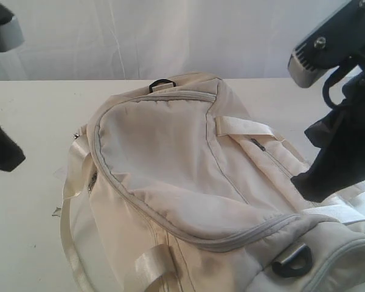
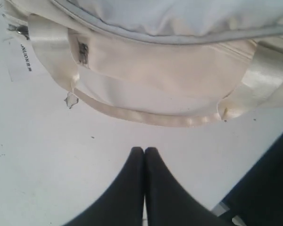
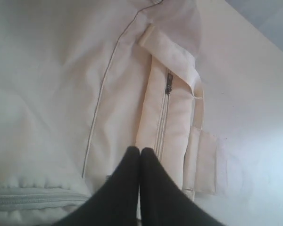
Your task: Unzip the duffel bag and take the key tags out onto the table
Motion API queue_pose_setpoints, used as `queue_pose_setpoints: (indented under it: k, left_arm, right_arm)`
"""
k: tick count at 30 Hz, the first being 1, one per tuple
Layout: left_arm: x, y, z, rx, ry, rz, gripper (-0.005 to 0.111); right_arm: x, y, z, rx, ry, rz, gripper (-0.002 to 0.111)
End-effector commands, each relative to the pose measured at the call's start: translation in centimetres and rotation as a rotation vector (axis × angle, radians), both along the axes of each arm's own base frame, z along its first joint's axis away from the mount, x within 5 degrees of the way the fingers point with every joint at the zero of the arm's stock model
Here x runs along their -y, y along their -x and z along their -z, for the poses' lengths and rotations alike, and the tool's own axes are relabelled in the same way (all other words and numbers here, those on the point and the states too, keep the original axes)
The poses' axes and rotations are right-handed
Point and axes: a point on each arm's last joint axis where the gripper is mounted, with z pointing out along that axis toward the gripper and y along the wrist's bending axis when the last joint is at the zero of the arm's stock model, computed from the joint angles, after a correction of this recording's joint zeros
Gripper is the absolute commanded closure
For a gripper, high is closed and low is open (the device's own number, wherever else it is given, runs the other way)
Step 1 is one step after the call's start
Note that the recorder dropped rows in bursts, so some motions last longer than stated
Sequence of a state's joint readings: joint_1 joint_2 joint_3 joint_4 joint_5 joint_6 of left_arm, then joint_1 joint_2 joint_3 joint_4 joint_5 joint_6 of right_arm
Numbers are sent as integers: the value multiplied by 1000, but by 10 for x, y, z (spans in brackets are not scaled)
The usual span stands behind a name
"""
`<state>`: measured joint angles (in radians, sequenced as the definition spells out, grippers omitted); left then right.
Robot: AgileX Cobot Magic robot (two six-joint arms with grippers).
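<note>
At the near end of the duffel bag [image 1: 170,158], a black D-ring [image 1: 292,260] lies flat beside a short loop of pale webbing [image 1: 153,264]. The grey main zipper [image 1: 231,237] curves around the top panel just behind them, and it is closed along all the length that shows. The bag rests on the white table [image 1: 30,109] and fills the middle of it.

The left gripper [image 2: 144,151] hangs over bare table near the bag's side. Its fingers are pressed together with nothing between them. A carrying strap [image 2: 146,117] lies on the table between it and the bag, near a small scrap [image 2: 71,100] and a white printed label [image 2: 23,59].

The right gripper [image 3: 140,151] is also fully closed. Its tips are over the bag's cloth, just beside the side pocket zipper [image 3: 162,117]. I can see nothing pinched between them. Another strap [image 1: 243,126] crosses the bag here. At the far end a second D-ring [image 1: 160,84] stands up.
</note>
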<state>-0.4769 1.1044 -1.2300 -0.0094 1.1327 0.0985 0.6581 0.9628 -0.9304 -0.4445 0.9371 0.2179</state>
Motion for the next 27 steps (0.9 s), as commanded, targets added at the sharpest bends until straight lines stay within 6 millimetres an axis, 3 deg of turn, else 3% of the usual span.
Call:
queue_pose_setpoints:
  k: [1,5,8,13,27]
  left_arm:
    - [7,-15,6,-115,-58,-24,107]
    - [20,-40,31,-217,-107,-39,107]
    - [24,-47,40,-252,-125,-41,107]
    - [24,-47,39,-243,-132,-7,107]
    - [35,-66,33,-29,-1,-26,107]
  right_arm:
    - [2,0,10,3,31,-1,108]
    - [4,1,29,-31,64,2,108]
    - [8,5,30,-16,61,8,108]
    - [20,18,15,68,-21,49,108]
    - [26,26,19,98,-58,52,108]
